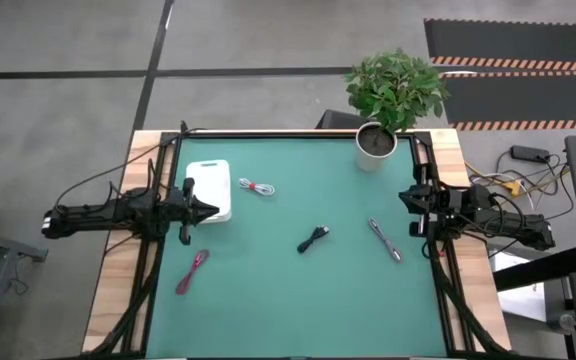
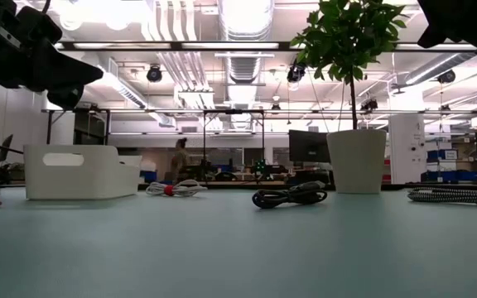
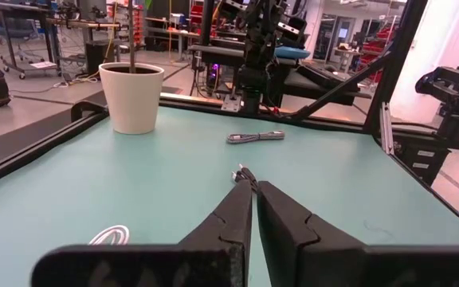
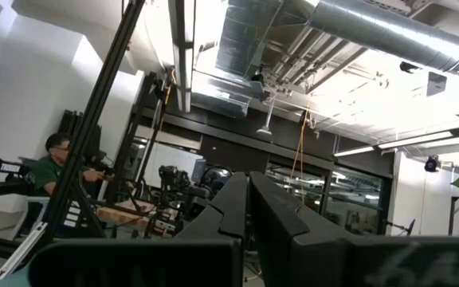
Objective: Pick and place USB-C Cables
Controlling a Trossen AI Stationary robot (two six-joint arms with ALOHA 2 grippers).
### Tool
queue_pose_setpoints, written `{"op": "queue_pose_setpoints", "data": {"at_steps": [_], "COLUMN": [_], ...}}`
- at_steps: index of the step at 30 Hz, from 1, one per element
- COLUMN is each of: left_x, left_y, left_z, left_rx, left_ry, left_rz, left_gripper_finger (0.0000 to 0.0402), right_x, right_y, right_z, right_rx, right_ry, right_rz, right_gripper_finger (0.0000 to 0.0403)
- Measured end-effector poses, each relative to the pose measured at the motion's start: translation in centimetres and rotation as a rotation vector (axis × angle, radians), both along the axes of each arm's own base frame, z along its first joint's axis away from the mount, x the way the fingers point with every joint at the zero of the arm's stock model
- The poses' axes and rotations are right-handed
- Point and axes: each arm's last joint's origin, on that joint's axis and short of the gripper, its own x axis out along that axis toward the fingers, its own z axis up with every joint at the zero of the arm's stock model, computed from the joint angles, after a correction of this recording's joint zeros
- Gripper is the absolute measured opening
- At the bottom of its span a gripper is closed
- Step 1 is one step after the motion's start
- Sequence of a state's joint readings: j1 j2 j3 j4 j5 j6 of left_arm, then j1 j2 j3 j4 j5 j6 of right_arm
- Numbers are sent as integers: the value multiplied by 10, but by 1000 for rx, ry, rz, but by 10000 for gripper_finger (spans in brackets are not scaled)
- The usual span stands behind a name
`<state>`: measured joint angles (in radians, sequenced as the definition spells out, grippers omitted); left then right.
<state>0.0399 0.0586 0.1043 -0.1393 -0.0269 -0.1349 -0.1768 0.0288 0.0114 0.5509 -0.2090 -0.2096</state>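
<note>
Nothing placed: red cable [image 1: 192, 271], white cable [image 1: 257, 187], black cable [image 1: 314, 238], grey cable [image 1: 385, 240] on mat; tray [image 1: 209, 190] empty; left gripper [image 1: 211, 209], right gripper [image 1: 405, 209] closed, holding nothing.

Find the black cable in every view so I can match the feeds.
High: black cable mid-mat, below the plant pot.
Low: centre, just left of the pot.
Left wrist: it shows above the shut fingers; pot beyond.
Right wrist: not in it.
Shared landmark: the pot.
</note>
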Motion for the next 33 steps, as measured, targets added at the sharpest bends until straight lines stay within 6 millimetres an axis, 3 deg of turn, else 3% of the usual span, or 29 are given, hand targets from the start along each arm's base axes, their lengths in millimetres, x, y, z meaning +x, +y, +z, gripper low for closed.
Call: {"op": "queue_pose_setpoints", "data": {"at_steps": [1, 5, 7, 14, 21, 22, 25, 33], "left_x": [0, 2, 2, 2, 5, 5, 5, 8], "left_y": [0, 0, 1, 3, 7, 8, 8, 8], "left_z": [0, 3, 5, 3, -3, -1, -1, -4], "left_rx": [-52, -564, -645, -576, -578, -579, -572, -527], "left_ry": [-8, -95, -136, -162, -319, -335, -339, -293], "left_rz": [3, 35, 61, 135, 247, 243, 244, 259], "left_gripper_finger": [8, 8, 8, 8, 8, 8, 8, 8], "right_x": [0, 0, 0, 0, 0, 0, 0, 5], "right_y": [0, 0, 0, 0, 0, 0, 2, -1], "right_z": [0, 0, 0, 0, 0, 0, 0, -5], "right_rx": [0, 0, 0, 0, 3, 42, 397, 496], "right_ry": [0, 0, 0, 0, 1, 3, 43, 93], "right_rz": [0, 0, 0, 0, 2, 28, 288, 260], "right_gripper_finger": [9, 9, 9, 9, 9, 9, 9, 9]}}
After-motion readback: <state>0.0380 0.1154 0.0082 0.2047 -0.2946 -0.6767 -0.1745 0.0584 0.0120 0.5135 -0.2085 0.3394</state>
